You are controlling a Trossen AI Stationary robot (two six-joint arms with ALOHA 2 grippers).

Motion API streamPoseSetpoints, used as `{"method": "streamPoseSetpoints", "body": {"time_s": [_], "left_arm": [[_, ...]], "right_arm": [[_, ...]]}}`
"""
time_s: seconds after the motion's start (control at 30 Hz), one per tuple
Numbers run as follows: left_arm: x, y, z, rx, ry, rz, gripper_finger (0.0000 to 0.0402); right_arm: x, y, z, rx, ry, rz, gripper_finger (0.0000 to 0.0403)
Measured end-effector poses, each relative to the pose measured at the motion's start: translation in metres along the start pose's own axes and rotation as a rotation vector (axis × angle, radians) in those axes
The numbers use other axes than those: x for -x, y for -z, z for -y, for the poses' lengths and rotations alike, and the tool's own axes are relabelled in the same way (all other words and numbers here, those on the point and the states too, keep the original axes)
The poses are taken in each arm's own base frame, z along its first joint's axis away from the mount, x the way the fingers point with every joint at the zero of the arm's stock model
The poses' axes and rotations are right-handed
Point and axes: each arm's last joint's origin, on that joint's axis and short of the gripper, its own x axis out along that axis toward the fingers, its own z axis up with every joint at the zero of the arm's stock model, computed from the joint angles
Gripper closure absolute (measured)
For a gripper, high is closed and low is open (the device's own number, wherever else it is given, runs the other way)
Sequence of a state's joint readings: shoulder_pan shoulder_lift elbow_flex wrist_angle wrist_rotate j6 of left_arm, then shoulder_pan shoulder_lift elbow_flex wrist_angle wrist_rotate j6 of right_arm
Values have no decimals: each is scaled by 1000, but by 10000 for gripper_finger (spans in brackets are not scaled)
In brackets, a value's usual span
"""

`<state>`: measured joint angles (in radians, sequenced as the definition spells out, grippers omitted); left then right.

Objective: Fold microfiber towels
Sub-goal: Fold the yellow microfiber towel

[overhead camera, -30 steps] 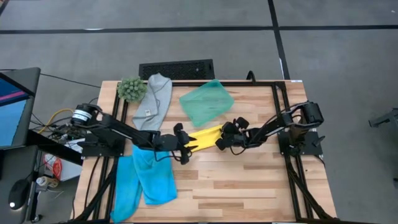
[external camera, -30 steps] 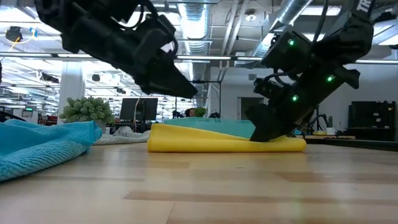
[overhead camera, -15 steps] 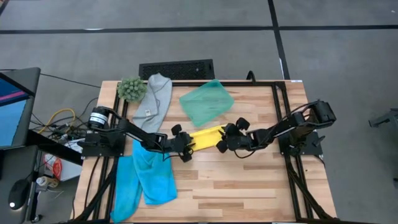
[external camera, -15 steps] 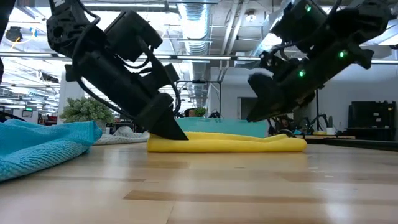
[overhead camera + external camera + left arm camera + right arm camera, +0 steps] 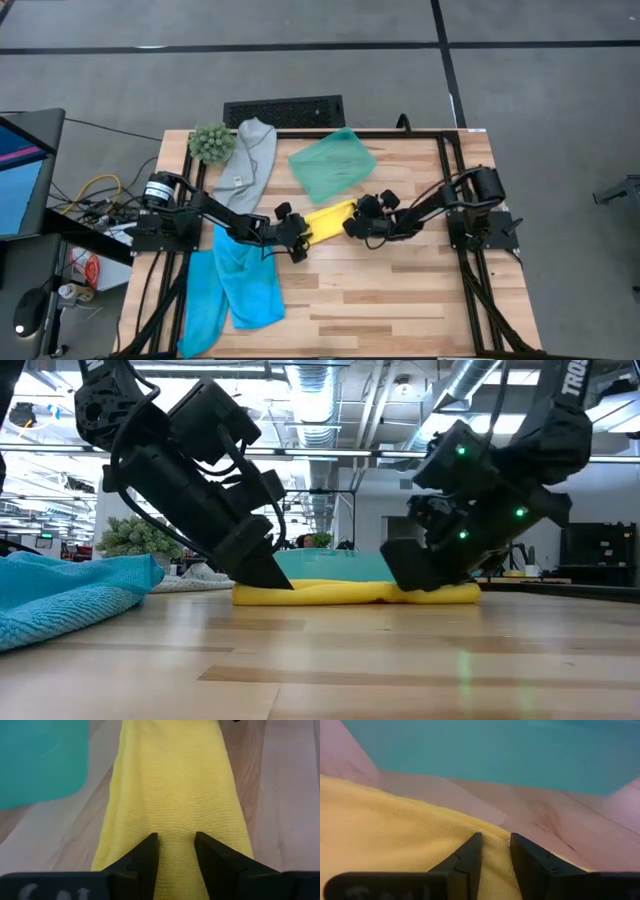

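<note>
Centrally, a folded yellow microfiber towel is lying on the wooden surface, just beside an empty translucent teal-green tray. Left pincer and right pincer are each at one end of it.

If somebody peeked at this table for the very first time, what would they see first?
Probably the bright yellow towel in the middle of the wooden table, with the left gripper at one end and the right gripper at the other, each with fingers down at the cloth. Next come the two sky-blue towels heaped at the table's front left corner, and the see-through teal tray just behind the yellow towel.
</note>
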<state>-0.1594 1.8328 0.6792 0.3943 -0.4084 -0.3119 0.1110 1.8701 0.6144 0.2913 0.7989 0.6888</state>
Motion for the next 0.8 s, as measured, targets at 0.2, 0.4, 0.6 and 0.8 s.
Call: {"method": "streamPoseSetpoints", "body": {"time_s": [0.2,0.4,0.6,0.8], "left_arm": [[1,0,2,-63,47,-9,277],[1,0,4,-183,107,-9,277],[-2,-6,2,-274,173,0,277],[-4,-14,3,-255,176,10,277]], "right_arm": [[42,-29,1,-6,21,152,275],[69,-35,9,-34,20,156,275],[102,-15,-3,-135,-123,121,275],[122,12,7,-302,-135,-114,268]]}}
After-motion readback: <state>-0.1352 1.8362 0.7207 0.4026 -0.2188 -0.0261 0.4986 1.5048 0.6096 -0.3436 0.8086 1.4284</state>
